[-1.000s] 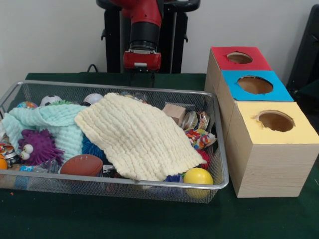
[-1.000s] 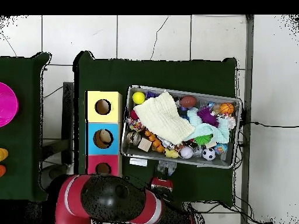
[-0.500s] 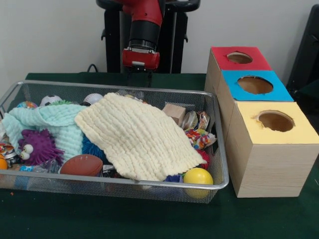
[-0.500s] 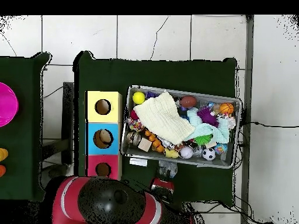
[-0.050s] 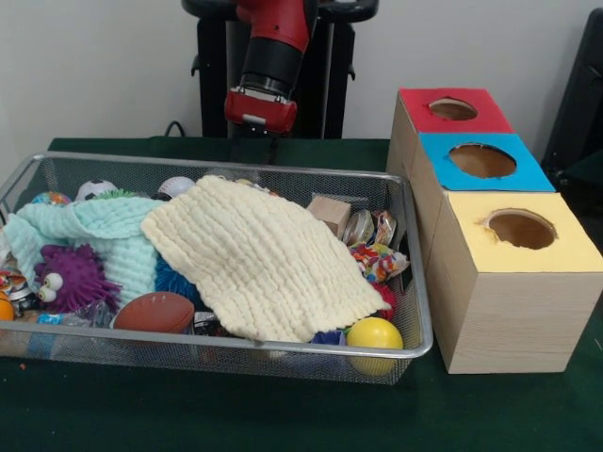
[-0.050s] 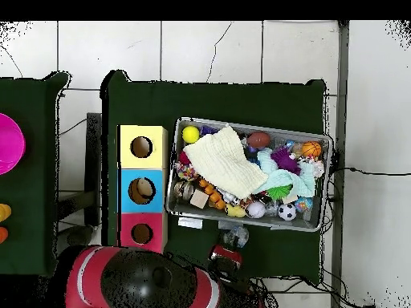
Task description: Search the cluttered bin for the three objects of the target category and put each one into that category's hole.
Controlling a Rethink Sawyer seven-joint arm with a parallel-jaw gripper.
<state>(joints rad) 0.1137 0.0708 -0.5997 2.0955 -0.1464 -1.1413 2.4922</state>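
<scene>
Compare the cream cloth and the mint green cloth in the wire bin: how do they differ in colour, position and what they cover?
The cream cloth is pale yellow; the mint green cloth is pale green. In the front view, the cream cloth lies spread across the middle of the bin, while the mint one lies bunched toward the left end. The cream cloth's edge overlaps the mint one. Both are waffle-textured and draped over toys.

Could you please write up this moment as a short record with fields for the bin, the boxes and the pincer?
bin: wire mesh bin, full of toys
on top: cream cloth overlapping mint cloth
front of bin: yellow ball, brown football, purple spiky toy
boxes: red box, blue box, yellow box, one hole each
pincer: pincer behind the bin, holding nothing visible
</scene>
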